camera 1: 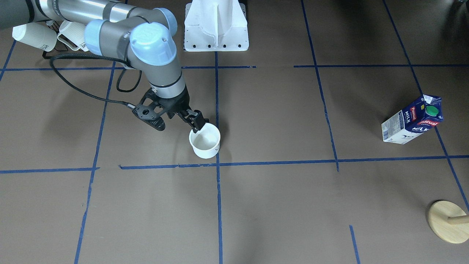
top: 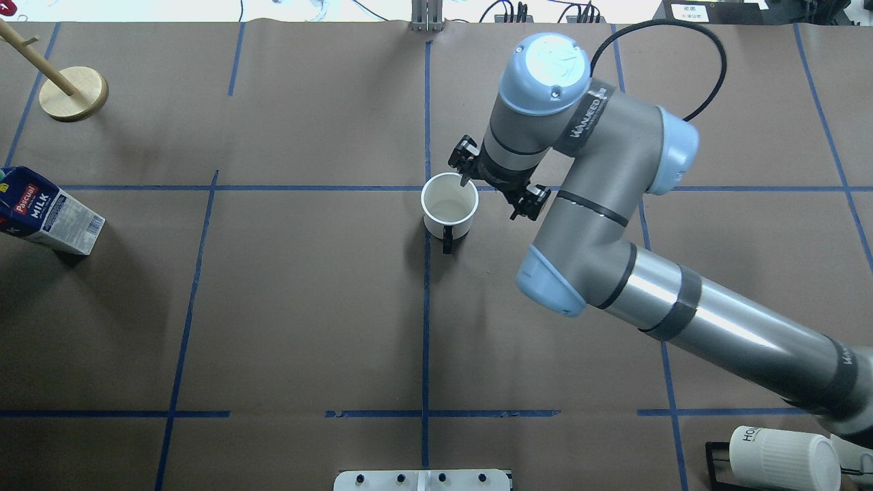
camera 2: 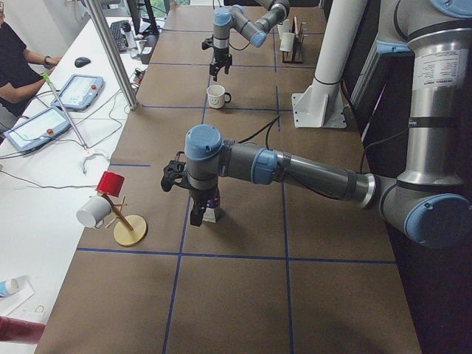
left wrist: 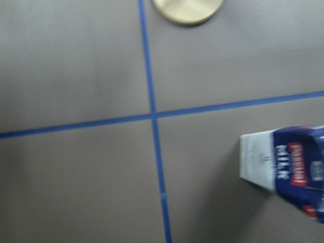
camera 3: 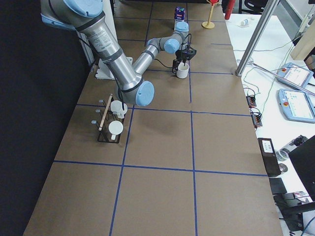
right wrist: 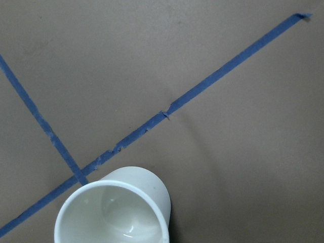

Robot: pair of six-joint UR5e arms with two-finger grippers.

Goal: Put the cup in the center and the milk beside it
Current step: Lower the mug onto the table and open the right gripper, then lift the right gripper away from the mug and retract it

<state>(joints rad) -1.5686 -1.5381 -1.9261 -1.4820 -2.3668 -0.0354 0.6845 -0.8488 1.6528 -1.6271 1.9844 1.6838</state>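
The white cup is upright just short of the center tape crossing. It also shows in the overhead view with its black handle toward the robot, and in the right wrist view. My right gripper is open by the cup's rim. The blue and white milk carton stands far off on my left side, also at the overhead view's left edge. My left gripper shows only in the exterior left view, close beside the milk. I cannot tell whether it is open.
A black rack with ribbed white mugs stands at my right rear corner. A wooden mug stand is beyond the milk. The white arm pedestal is behind the cup. An operator sits at a side desk.
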